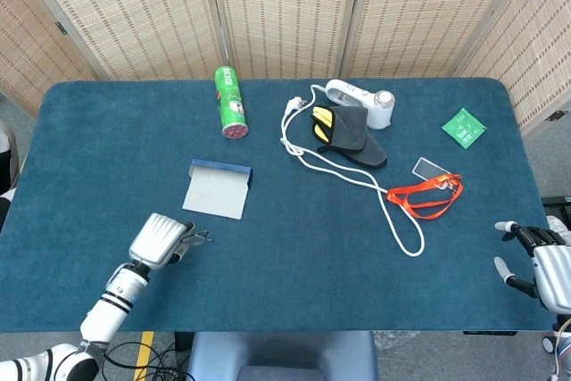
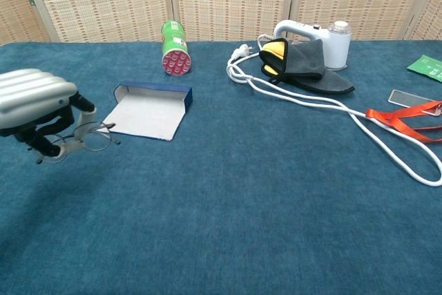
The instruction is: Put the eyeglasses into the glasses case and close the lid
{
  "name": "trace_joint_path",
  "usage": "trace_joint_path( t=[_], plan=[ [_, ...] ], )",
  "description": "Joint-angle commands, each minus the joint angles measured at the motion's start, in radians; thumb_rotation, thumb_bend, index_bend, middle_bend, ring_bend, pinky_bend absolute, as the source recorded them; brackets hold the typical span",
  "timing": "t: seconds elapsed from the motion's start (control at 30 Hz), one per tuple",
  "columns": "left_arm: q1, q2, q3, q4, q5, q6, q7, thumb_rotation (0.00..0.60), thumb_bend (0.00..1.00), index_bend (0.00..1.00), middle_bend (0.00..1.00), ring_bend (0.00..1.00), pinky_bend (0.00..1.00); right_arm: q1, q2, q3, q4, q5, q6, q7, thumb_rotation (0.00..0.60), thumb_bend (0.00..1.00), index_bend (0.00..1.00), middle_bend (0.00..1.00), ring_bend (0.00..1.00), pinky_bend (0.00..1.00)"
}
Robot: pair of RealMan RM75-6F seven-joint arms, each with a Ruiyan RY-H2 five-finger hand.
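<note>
My left hand (image 1: pixel 159 240) (image 2: pixel 38 105) holds the thin wire-framed eyeglasses (image 2: pixel 88 139) (image 1: pixel 194 238) lifted off the blue cloth, a little left of and nearer than the case. The glasses case (image 1: pixel 217 189) (image 2: pixel 147 110) lies open and flat, with a dark blue rim along its far side and a pale grey inside. My right hand (image 1: pixel 542 262) sits at the table's near right corner, its fingers spread with nothing in them; the chest view does not show it.
A green can (image 1: pixel 231 103) lies beyond the case. Right of the middle are a white device (image 1: pixel 361 102), a dark cloth with yellow (image 1: pixel 350 135), a white cable (image 1: pixel 375 186), an orange lanyard (image 1: pixel 426 195) with a clear card, and a green packet (image 1: pixel 464 127).
</note>
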Motion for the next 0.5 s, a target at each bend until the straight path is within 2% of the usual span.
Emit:
trace_joint_path(
  t=[0.03, 0.27, 0.5],
  plan=[
    [-0.048, -0.032, -0.034, 0.026, 0.016, -0.028, -0.002, 0.6, 0.43, 0.68, 0.91, 0.89, 0.97, -0.003, 0.002, -0.001, -0.002, 0.0, 0.003, -0.001, 0.6, 0.32, 0.29, 0.44, 0.38, 0.33],
    [-0.154, -0.131, -0.086, 0.183, 0.02, -0.097, -0.038, 0.6, 0.43, 0.67, 0.91, 0.89, 0.97, -0.011, 0.012, -0.002, -0.009, 0.0, 0.014, -0.003, 0.6, 0.32, 0.29, 0.44, 0.38, 0.33],
    [-0.22, -0.193, -0.078, 0.359, 0.053, -0.135, -0.048, 0.6, 0.43, 0.64, 0.91, 0.89, 0.97, -0.019, 0.016, -0.002, -0.012, 0.004, 0.022, -0.003, 0.6, 0.32, 0.29, 0.44, 0.38, 0.33]
  ],
)
